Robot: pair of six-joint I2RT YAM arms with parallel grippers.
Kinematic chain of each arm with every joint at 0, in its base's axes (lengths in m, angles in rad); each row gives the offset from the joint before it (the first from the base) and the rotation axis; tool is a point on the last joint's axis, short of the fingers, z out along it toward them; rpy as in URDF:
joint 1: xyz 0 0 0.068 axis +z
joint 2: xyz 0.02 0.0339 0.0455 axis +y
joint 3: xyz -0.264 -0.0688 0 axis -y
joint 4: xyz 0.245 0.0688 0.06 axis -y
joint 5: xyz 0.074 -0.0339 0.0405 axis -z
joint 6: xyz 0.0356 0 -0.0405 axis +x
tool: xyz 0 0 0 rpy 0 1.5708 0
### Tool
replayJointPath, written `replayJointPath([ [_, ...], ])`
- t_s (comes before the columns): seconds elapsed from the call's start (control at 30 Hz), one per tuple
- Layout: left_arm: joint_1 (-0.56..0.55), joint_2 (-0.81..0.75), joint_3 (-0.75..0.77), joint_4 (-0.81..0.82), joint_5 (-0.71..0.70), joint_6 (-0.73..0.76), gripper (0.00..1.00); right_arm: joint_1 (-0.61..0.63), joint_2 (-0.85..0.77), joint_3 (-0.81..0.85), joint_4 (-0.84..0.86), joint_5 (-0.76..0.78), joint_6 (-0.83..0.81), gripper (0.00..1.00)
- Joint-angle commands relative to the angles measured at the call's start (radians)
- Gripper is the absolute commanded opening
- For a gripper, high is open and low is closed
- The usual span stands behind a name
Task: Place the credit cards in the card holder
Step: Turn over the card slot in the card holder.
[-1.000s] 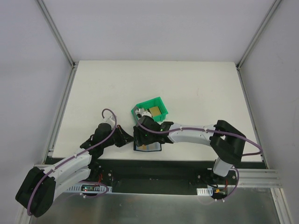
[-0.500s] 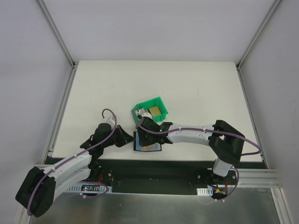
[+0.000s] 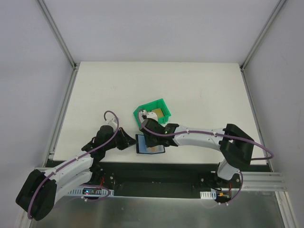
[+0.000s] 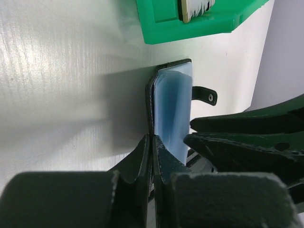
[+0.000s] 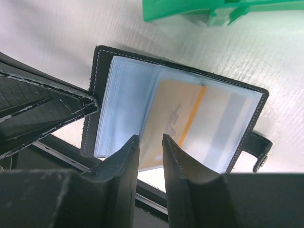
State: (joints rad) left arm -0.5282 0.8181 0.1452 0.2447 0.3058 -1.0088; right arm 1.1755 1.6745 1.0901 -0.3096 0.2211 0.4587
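Observation:
The black card holder (image 5: pixel 102 95) lies open on the table near the front edge, its bluish sleeves facing up. A gold credit card (image 5: pixel 178 121) sits in a sleeve, its lower edge sticking out. My right gripper (image 5: pixel 150 141) hovers just over that card, jaws narrowly open with nothing between them. My left gripper (image 4: pixel 153 138) is shut on the holder's left cover (image 4: pixel 151 104). More credit cards (image 3: pixel 156 113), gold and white, stand in the green bin. From above, the holder (image 3: pixel 142 142) shows between my left gripper (image 3: pixel 129 141) and right gripper (image 3: pixel 151 138).
The green open-fronted bin (image 3: pixel 164 102) stands just behind the holder, also in the left wrist view (image 4: pixel 166 23) and right wrist view (image 5: pixel 190 9). The holder's snap tab (image 4: pixel 204 95) points right. The table's front edge and black rail (image 3: pixel 156 168) lie close below.
My right gripper's jaws have narrowed and it has drawn back slightly toward the bin, uncovering more of the open holder. The left gripper has kept its hold.

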Motion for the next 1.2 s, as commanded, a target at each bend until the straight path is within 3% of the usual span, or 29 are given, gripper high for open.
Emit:
replayJointPath([
  [0.0, 0.008, 0.015, 0.019, 0.008, -0.004, 0.021, 0.0, 0.001, -0.073, 0.001, -0.042, 0.069, -0.014, 0.3],
  [0.67, 0.008, 0.046, 0.021, 0.01, -0.014, 0.026, 0.0, 0.0, -0.193, -0.075, -0.184, 0.222, 0.04, 0.34],
  [0.87, 0.01, 0.062, 0.008, 0.015, -0.03, 0.013, 0.0, -0.002, -0.173, -0.105, -0.054, 0.091, 0.031, 0.37],
  [1.17, 0.01, 0.096, -0.024, 0.047, -0.04, -0.005, 0.0, -0.062, -0.096, -0.157, 0.006, -0.032, 0.098, 0.36],
])
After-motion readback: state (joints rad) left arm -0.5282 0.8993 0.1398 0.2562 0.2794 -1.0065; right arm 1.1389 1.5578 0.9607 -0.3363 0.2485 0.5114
